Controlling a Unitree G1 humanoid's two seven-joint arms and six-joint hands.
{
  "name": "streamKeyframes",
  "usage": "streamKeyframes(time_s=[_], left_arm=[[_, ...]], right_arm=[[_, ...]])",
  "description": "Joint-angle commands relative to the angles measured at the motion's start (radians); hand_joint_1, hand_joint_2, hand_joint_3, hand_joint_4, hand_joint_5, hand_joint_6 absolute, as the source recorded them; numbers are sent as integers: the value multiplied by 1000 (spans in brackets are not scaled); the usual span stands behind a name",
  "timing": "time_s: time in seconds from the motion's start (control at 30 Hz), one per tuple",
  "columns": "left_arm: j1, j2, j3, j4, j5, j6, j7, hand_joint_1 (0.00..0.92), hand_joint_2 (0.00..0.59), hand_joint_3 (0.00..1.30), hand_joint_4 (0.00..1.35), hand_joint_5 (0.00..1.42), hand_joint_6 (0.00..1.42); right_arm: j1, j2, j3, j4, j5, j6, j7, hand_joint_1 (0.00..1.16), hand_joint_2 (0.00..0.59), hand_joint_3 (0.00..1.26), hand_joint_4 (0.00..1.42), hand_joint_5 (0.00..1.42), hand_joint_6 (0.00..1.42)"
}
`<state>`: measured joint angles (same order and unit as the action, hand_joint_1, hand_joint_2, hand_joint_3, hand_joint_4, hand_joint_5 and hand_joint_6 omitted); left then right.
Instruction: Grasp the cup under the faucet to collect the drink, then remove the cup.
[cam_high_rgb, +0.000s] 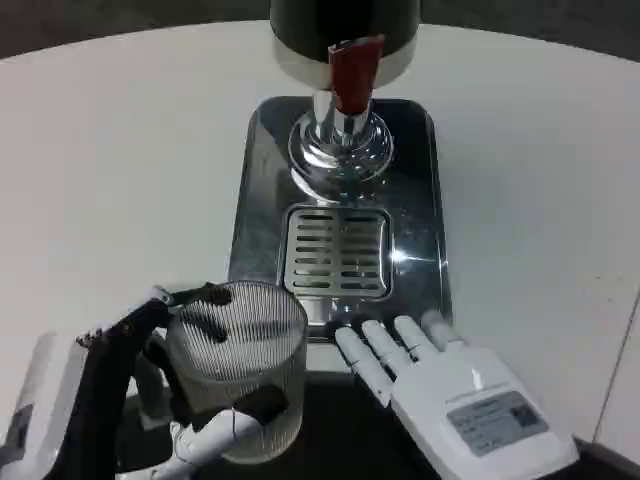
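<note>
A clear ribbed cup (240, 370) is held upright above the table's front edge, left of the drip tray's near corner. My left hand (150, 385) wraps around it, black fingers showing through the glass and on its near side. The dispenser's chrome faucet (342, 140) with a red lever (352, 72) rises at the far end of the steel base (262, 200). A slotted drip grate (337, 252) lies below the faucet, with no cup on it. My right hand (440, 385) hovers flat and open, fingertips over the base's near edge.
The dispenser's dark body (345, 30) fills the top centre. White table (110, 180) spreads to both sides. A dark strip runs along the table's near edge between my hands.
</note>
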<state>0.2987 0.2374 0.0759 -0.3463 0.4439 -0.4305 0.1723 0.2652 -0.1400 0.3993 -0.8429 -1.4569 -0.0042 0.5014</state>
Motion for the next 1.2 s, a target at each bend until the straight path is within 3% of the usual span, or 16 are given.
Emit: streamKeyframes(time_s=[0.03,0.5,0.83,1.2], left_arm=[[7,-2,3,-23,-8,-36,1,517,223,994,1144,949,1128],[-22,0,7,4,-13,-37,4,517,223,994,1144,949,1128],[-245,0,-18,168,23,-59,39,517,223,994,1144,949,1128],[-516,30,-40,473,128,-77,167,518,222,994,1139,949,1089]], right_arm=[[16,12,1,-19,-6,-16,10,754,284,0,0,0,0],[24,30,-2,-15,-15,-19,14,753,284,0,0,0,0],[64,53,-48,-50,-39,-4,27,753,284,0,0,0,0],[161,91,-56,-96,-63,-12,9,753,284,0,0,0,0]])
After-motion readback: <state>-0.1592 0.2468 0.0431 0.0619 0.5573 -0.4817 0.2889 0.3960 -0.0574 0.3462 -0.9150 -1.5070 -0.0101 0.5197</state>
